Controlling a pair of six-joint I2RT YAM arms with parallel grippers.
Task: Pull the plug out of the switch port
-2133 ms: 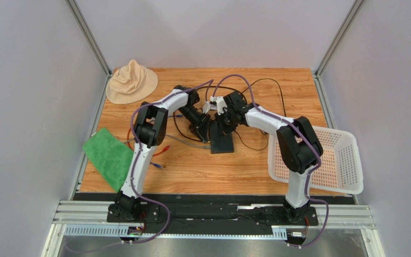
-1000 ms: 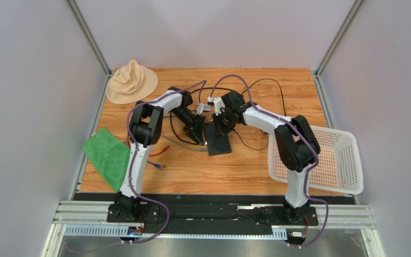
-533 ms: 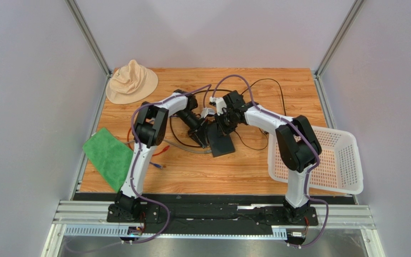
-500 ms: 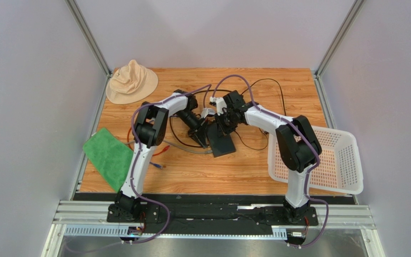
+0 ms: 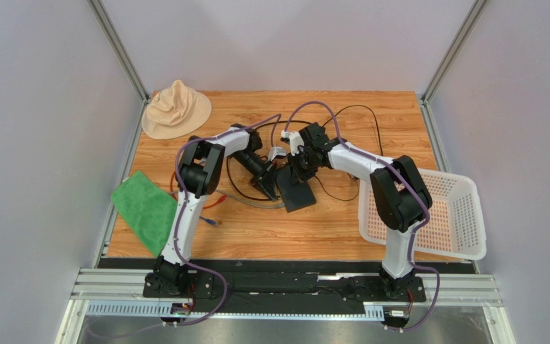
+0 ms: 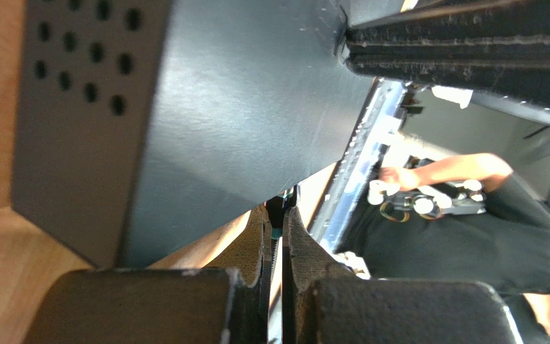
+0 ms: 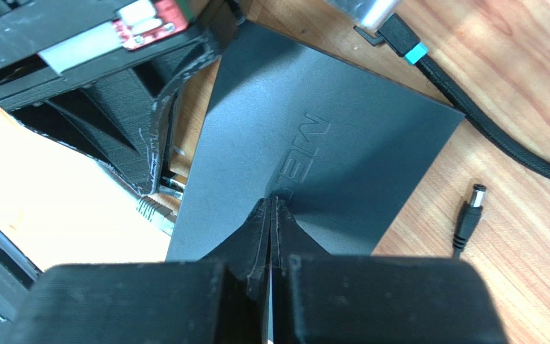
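Observation:
The switch is a flat matte-black box lying mid-table. My right gripper is shut, and its tips press down on the switch's top. My left gripper is at the switch's left edge. The left wrist view shows its pads nearly closed on something thin and dark with a teal band, beside the switch's vented side. The plug, with a ribbed grey boot, sits against the switch's edge right at my left gripper's fingers. Whether it is still in the port is hidden.
A tan hat lies at the back left, a green cloth at the left edge and a white basket at the right. Black cables loop behind the switch. A loose barrel plug and a teal-banded connector lie beside it.
My left gripper shifted left, then came back against the switch's left edge. The switch turned and slid slightly. My right gripper stayed on top of it.

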